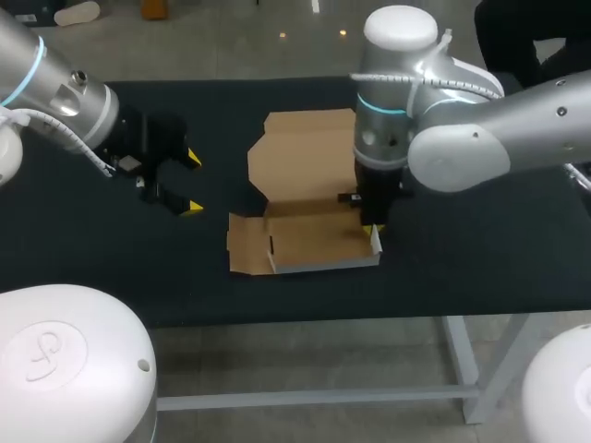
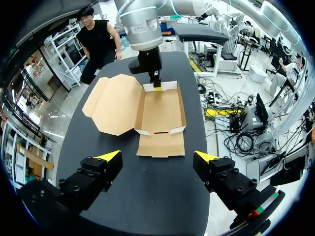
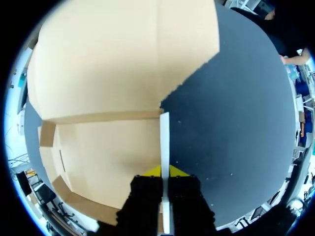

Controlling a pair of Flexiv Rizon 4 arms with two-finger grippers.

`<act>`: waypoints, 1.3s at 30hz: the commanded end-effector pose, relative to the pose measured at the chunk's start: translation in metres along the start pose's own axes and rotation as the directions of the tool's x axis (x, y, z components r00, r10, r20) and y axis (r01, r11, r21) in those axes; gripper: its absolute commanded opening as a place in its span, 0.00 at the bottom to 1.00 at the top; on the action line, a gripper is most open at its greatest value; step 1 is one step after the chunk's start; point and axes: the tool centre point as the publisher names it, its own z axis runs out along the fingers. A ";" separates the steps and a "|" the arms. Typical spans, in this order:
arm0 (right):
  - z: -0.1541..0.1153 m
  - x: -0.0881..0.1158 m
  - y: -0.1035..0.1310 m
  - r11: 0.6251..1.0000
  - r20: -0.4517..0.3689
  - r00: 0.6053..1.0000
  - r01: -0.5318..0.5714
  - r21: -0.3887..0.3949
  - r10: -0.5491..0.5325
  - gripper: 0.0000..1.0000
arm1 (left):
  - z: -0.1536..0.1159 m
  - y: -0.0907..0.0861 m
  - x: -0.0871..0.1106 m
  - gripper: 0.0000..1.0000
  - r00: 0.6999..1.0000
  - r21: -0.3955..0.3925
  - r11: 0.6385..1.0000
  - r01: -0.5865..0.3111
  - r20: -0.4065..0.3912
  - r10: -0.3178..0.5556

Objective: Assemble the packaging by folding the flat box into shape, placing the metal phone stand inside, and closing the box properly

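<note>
The brown cardboard box (image 1: 309,235) lies partly folded at the middle of the black table, its lid (image 1: 305,152) flat behind the base and a left flap (image 1: 245,245) flat. My right gripper (image 1: 371,231) points down at the base's right edge, shut on the upright white-edged side wall (image 3: 164,137); its yellow tips (image 3: 165,171) pinch that wall from both sides. My left gripper (image 1: 192,183) hovers over the table left of the box, open and empty. In the left wrist view the box (image 2: 160,110) lies ahead of the wide-open left gripper (image 2: 157,156). No phone stand shows in any view.
Bare black table (image 1: 480,258) lies to the right of the box and along the front edge. The right arm's elbow (image 1: 462,148) hangs over the table's right half.
</note>
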 end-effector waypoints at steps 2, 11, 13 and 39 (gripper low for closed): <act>0.001 0.003 0.005 0.999 0.008 1.000 0.001 0.033 -0.001 0.00 | 0.000 -0.001 0.000 1.00 1.000 -0.005 1.000 0.001 -0.002 -0.001; 0.002 0.002 0.004 0.999 0.006 1.000 -0.013 0.043 0.013 0.00 | 0.000 -0.001 0.000 1.00 1.000 -0.005 1.000 0.001 -0.002 -0.001; 0.002 0.002 0.004 0.999 0.006 1.000 -0.013 0.043 0.013 0.00 | 0.000 -0.001 0.000 1.00 1.000 -0.005 1.000 0.001 -0.002 -0.001; 0.002 0.002 0.004 0.999 0.006 1.000 -0.013 0.043 0.013 0.00 | -0.010 0.002 0.019 1.00 0.730 -0.023 0.732 0.681 -0.050 -0.681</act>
